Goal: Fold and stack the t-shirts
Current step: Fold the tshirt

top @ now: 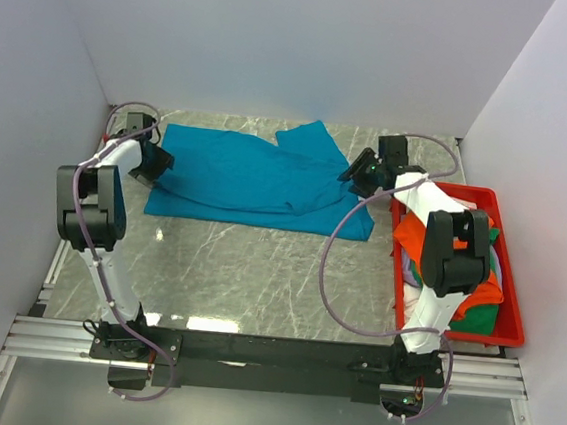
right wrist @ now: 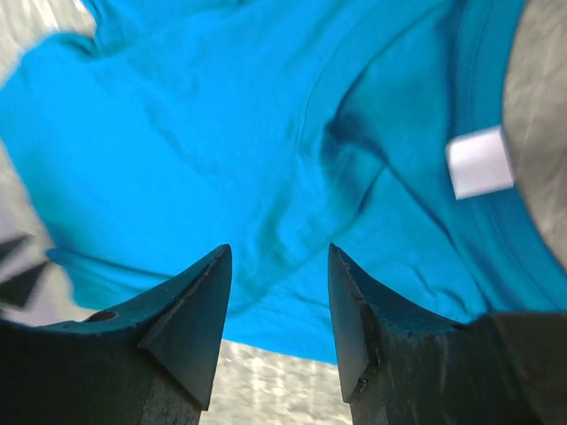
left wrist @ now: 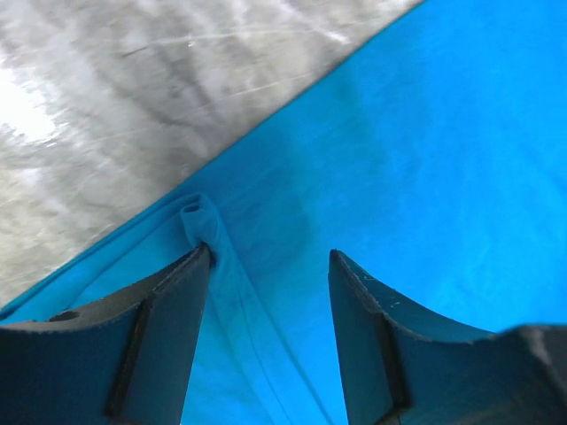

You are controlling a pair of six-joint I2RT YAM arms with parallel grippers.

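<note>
At the counter's far side lies the teal shirt; left gripper spread over its left hem; right gripper spread, apparently just above its right end; other shirts in the bin.

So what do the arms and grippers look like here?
Both the left arm and right arm have white links, bulky black joint housings and a greyish-purple cable looping alongside. The left gripper and right gripper are black with wedge-shaped tapering fingers.
</note>
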